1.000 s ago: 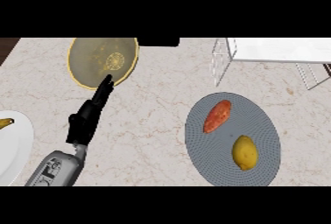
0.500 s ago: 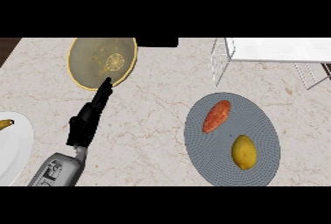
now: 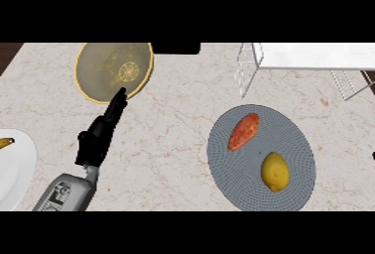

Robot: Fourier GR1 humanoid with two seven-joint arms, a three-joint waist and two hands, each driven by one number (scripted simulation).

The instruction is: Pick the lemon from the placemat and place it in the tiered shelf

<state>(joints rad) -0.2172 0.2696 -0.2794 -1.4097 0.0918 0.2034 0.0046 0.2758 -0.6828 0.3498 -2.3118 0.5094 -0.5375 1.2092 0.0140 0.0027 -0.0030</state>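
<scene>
The yellow lemon (image 3: 275,171) lies on the lower part of a round grey placemat (image 3: 293,134) at the right of the counter. The white wire tiered shelf (image 3: 315,57) stands at the back right, beyond the mat. My left hand (image 3: 97,140) is far left of the mat, open, with straight fingers pointing up toward the back. It holds nothing. Only a thin dark sliver at the right edge, level with the mat, shows my right hand (image 3: 372,156).
An orange-red sweet potato (image 3: 244,131) lies on the mat above the lemon. A yellow-rimmed plate (image 3: 95,74) sits at the back left, just past my left fingertips. A white plate (image 3: 18,171) with a banana (image 3: 4,143) is at the left edge.
My left hand has barely moved. The dark sliver of my right hand has appeared at the right edge. The lemon lies where it was.
</scene>
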